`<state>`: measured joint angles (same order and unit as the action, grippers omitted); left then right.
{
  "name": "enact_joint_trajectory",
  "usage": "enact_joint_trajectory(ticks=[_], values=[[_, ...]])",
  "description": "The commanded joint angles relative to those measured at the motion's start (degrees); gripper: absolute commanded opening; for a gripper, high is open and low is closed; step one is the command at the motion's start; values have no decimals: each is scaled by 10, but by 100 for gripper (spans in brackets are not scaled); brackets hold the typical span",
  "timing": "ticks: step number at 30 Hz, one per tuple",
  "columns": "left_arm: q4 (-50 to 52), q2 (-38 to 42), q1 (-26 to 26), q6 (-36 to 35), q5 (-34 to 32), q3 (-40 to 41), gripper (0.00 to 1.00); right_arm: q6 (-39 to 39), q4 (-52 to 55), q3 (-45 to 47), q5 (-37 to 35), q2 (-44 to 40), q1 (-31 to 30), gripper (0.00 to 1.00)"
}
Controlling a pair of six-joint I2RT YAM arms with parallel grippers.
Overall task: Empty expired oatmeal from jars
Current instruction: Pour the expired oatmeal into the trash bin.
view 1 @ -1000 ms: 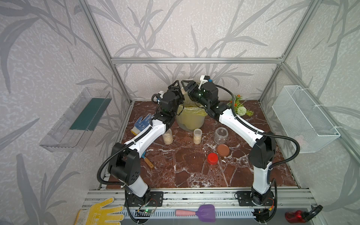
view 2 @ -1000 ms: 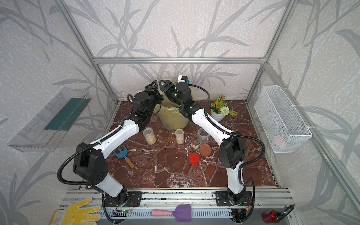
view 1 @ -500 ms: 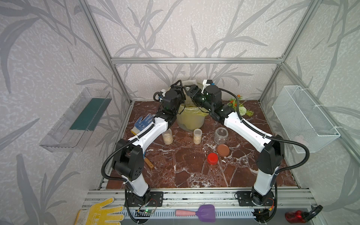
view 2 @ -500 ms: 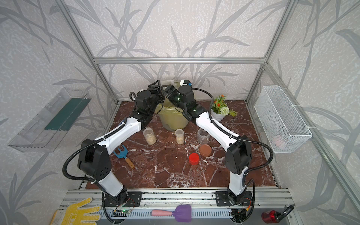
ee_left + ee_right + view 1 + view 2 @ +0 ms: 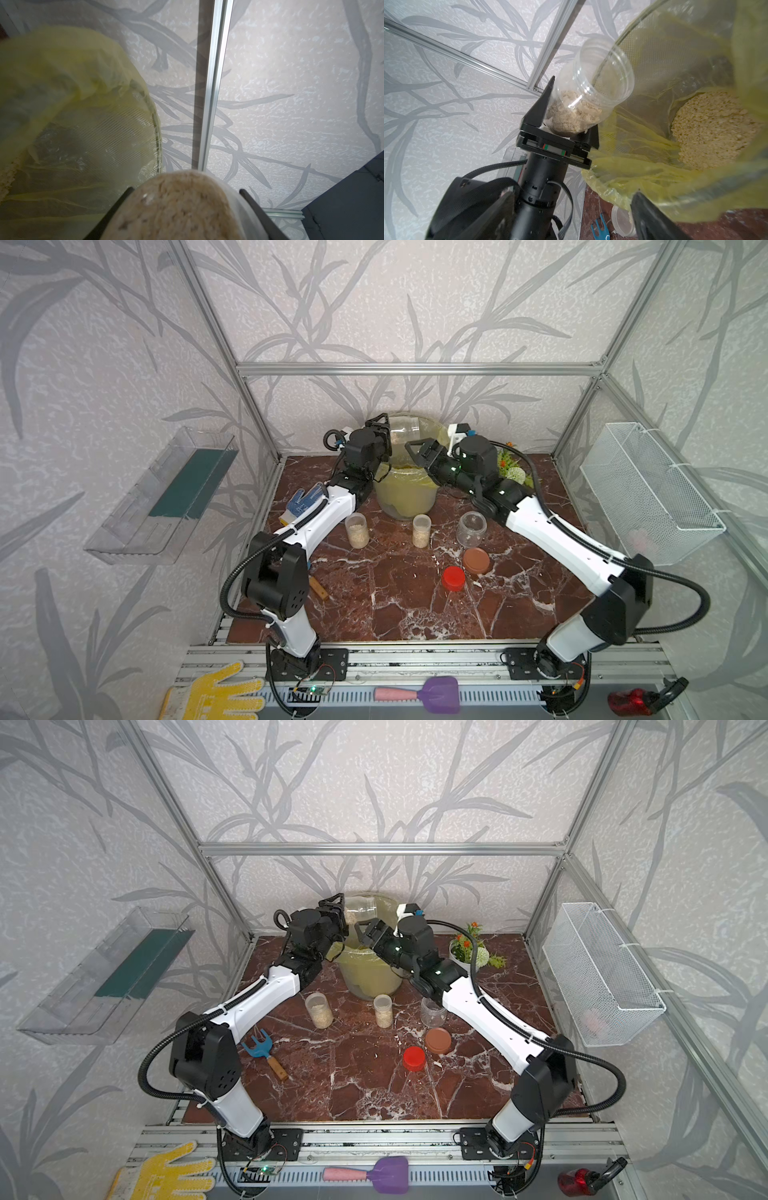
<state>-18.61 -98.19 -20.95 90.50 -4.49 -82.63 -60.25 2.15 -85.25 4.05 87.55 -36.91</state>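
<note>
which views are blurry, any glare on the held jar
Left wrist view: the yellow bag is smeared and the oatmeal up close is soft, the wall crisp. Right wrist view: the held jar is sharp with one small glint. Both top views: evenly sharp.

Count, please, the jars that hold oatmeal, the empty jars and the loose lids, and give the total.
Jars with oatmeal: 3 (held jar, jar by the left arm, middle jar)
Empty jar: 1
Loose lids: 2 (red lid, brown lid)
Total: 6
</note>
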Motion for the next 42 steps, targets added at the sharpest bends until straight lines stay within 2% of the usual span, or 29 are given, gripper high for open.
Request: enact_joint_trajectory(ticks=[1, 9, 15, 22, 27, 33, 39, 42], values=[[44, 42, 22, -65, 45, -5, 28, 34, 18, 27, -17, -63, 20, 88], [118, 47, 40, -174, 86, -34, 27, 59, 71, 132, -12, -185, 72, 88], [225, 23, 42, -281, 120, -114, 25, 71, 121, 206, 6, -266, 104, 88], [331, -24, 42, -363, 156, -201, 24, 86, 162, 282, -11, -355, 112, 88], [347, -58, 42, -398, 184, -232, 21, 94, 181, 306, 6, -381, 130, 89], [362, -92, 40, -443, 159, -263, 21, 109, 197, 323, 14, -401, 140, 89], [443, -139, 25, -539, 139, -353, 19, 157, 226, 310, 11, -390, 144, 89], [456, -149, 14, -571, 123, -369, 18, 174, 219, 312, 11, -386, 144, 89]])
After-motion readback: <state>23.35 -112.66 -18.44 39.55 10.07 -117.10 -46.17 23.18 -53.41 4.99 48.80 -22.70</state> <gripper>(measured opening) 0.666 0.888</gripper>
